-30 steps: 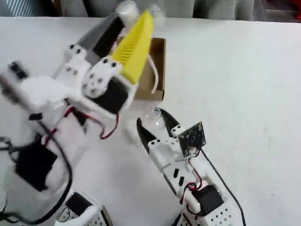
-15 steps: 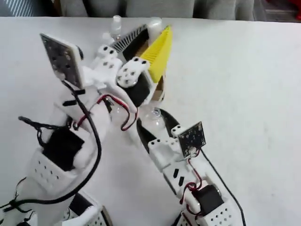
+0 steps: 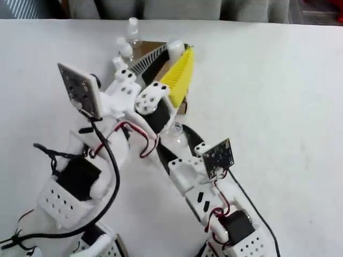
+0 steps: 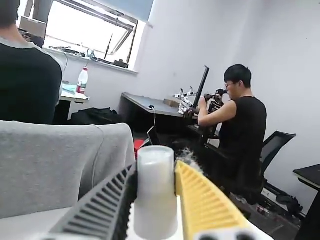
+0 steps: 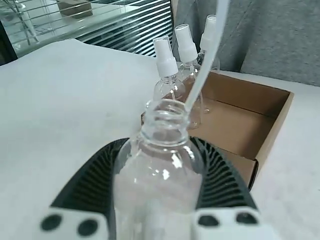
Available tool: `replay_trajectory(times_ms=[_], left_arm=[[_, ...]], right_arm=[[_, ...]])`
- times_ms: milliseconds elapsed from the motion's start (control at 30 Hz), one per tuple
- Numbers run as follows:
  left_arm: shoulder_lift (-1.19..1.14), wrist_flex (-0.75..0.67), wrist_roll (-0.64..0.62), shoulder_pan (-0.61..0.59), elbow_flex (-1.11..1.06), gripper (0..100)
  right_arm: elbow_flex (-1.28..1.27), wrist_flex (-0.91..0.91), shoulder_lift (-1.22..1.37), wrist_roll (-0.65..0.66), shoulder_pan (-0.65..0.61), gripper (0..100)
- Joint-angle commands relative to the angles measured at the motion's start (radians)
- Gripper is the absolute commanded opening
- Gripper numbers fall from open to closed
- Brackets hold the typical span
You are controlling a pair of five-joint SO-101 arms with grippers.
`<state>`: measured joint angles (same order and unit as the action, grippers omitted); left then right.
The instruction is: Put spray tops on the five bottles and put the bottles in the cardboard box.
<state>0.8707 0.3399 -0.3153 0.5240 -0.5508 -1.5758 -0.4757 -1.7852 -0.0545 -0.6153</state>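
Note:
My right gripper [image 3: 174, 135] [image 5: 160, 145] is shut on a clear bottle [image 3: 174, 130] [image 5: 160, 175], held upright with its neck uncapped, just in front of the cardboard box [image 3: 143, 48] [image 5: 250, 125]. My left gripper [image 3: 176, 49] [image 4: 155, 170], with one yellow finger and one grey, is shut on a white spray top [image 3: 175, 47] [image 4: 155, 195] above the box. The top's thin tube [image 5: 202, 70] hangs down to the bottle's neck. Three bottles with spray tops [image 3: 124, 47] [image 5: 172, 75] stand at the box's far corner; whether they are inside it I cannot tell.
The left arm's body [image 3: 86, 160] covers most of the box and the table's left side. White table [image 3: 278, 80] stretches bare to the right. A grey chair back [image 4: 55, 165] stands beyond the table's far edge.
The left arm has swung upright and its gripper has carried the spray top right and down toward the held bottle. The right arm and its bottle have kept still.

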Motion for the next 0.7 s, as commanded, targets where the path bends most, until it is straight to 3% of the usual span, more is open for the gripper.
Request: replay_trajectory(times_ms=[0, 367, 533, 667], left_arm=[[0.028, -0.015, -0.003, -0.027, 0.018, 8], [0.03, 0.157, -0.014, -0.061, 0.023, 8], [0.03, 0.245, -0.127, -0.065, 0.023, 8], [0.03, 0.255, -0.138, -0.068, 0.026, 8]], right_arm=[[0.009, 0.022, -0.004, 0.009, 0.004, 1.7], [0.009, 0.022, -0.004, 0.009, 0.004, 1.7], [0.009, 0.022, -0.004, 0.009, 0.004, 1.7], [0.009, 0.021, -0.004, 0.009, 0.004, 1.7]])
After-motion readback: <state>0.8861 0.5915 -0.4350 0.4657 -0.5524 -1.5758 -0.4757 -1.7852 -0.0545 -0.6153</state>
